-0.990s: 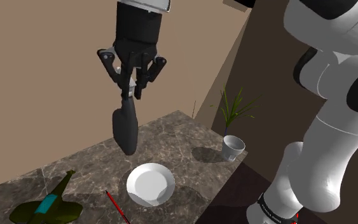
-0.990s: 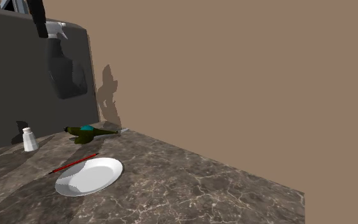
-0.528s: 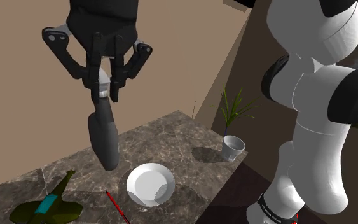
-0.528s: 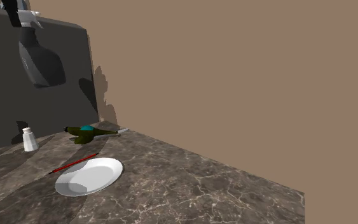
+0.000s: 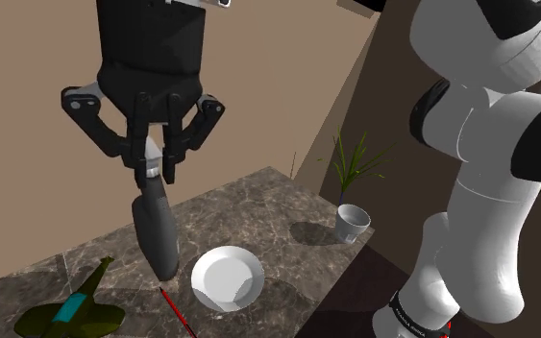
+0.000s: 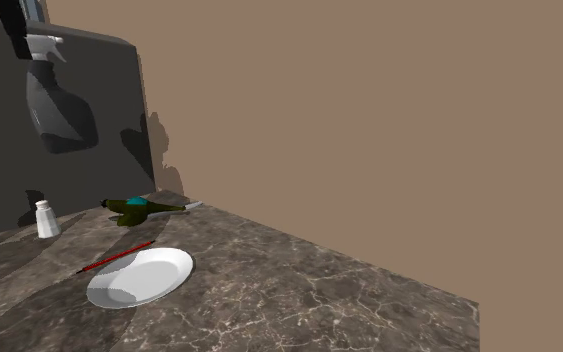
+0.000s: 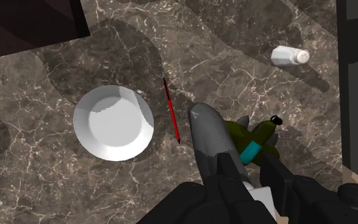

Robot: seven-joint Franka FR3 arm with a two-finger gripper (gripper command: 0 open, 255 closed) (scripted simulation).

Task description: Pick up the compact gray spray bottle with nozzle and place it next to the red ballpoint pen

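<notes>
Shoulder view: the gripper (image 5: 153, 158) pinches the grey spray bottle (image 5: 156, 226) by its neck, hanging it above the marble counter (image 5: 258, 197), left of the white plate (image 5: 227, 278). One red pen (image 5: 175, 312) lies just left of the plate.

Second exterior view: beyond the plate are one white shaker (image 6: 46, 218) and one dark green object (image 6: 139, 208), perhaps a bottle.

Wrist view: the spray bottle's base points past the pen, away from the plate. Lower it straight and upright onto bare marble there, without nudging the pen.

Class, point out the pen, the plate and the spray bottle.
pen (image 7: 171, 110), wrist view, mid-shaft
plate (image 6: 141, 278), second exterior view, bare middle
spray bottle (image 5: 155, 230), shoulder view, body
</notes>
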